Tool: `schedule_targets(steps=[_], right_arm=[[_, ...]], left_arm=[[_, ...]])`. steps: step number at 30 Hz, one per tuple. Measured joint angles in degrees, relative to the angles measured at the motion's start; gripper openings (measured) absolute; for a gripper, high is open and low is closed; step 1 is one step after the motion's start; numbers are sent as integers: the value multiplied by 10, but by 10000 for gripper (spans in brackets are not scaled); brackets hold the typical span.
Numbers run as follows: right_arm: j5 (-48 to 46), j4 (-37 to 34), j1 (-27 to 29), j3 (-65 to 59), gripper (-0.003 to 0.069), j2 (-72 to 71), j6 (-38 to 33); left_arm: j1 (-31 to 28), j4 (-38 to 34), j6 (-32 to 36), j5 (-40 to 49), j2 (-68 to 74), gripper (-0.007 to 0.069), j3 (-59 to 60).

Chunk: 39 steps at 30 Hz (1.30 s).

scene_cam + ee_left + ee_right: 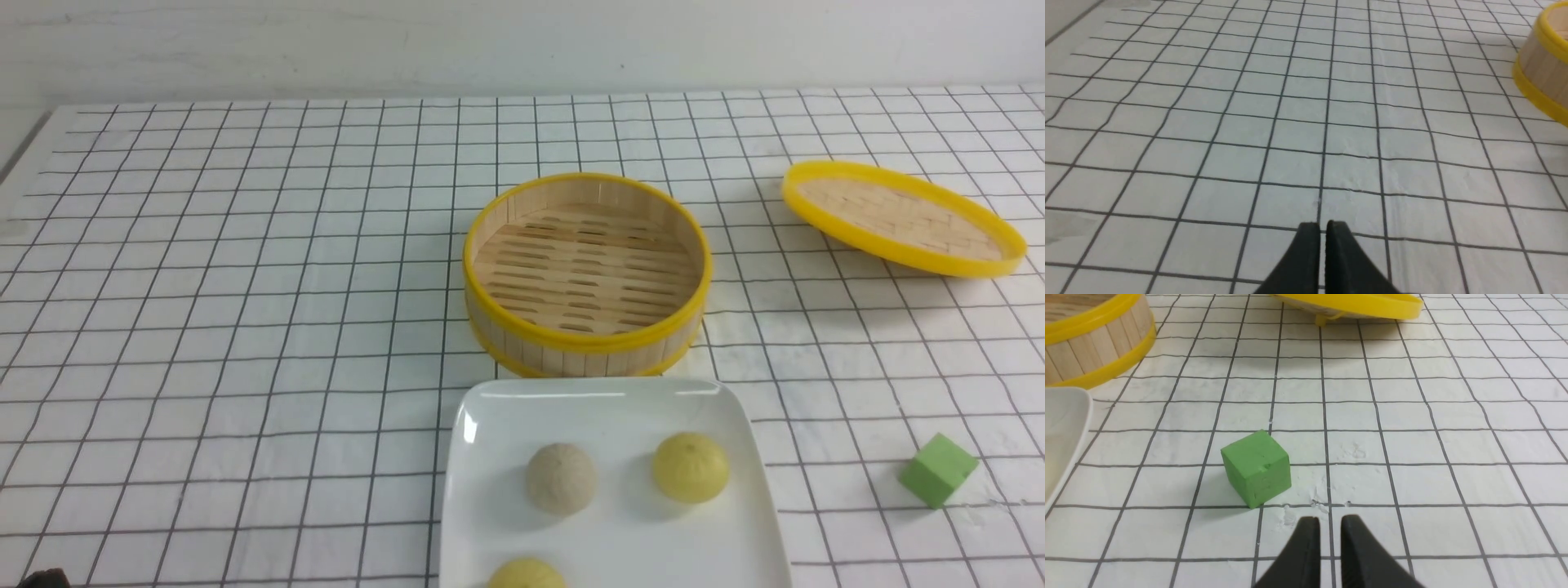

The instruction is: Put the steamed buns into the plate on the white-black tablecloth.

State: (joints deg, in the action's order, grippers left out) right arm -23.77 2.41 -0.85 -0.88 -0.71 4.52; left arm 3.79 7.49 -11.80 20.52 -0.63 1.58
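Jaws nearly closed, empty — steamed buns [560, 478] on plate [490, 457].

The near yellow bun [526, 574] and the plate [490, 490] run off the front view's near edge.

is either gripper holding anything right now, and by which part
Nothing is held. The left gripper hangs over bare tablecloth, jaws nearly together and empty. The right gripper has a narrow empty gap, near the green cube.
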Motion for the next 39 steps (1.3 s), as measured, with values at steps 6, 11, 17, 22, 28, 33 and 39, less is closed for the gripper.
schedule_targets(steps=[6,11,17,22,28,33,39], right_arm=[[0,0,0,0,112,0,0],[0,0,1,0,118,0,0],[0,0,1,0,125,0,0],[0,0,1,0,131,0,0],[0,0,1,0,134,0,0],[1,0,1,0,135,0,0],[1,0,1,0,144,0,0]], left_arm=[[7,0,2,1,0,54,0],[7,1,2,1,0,55,0],[7,2,2,3,0,65,0],[7,2,2,4,0,71,-1],[7,6,2,4,0,73,-1],[7,7,2,5,0,76,-1],[7,7,2,5,0,88,-1]])
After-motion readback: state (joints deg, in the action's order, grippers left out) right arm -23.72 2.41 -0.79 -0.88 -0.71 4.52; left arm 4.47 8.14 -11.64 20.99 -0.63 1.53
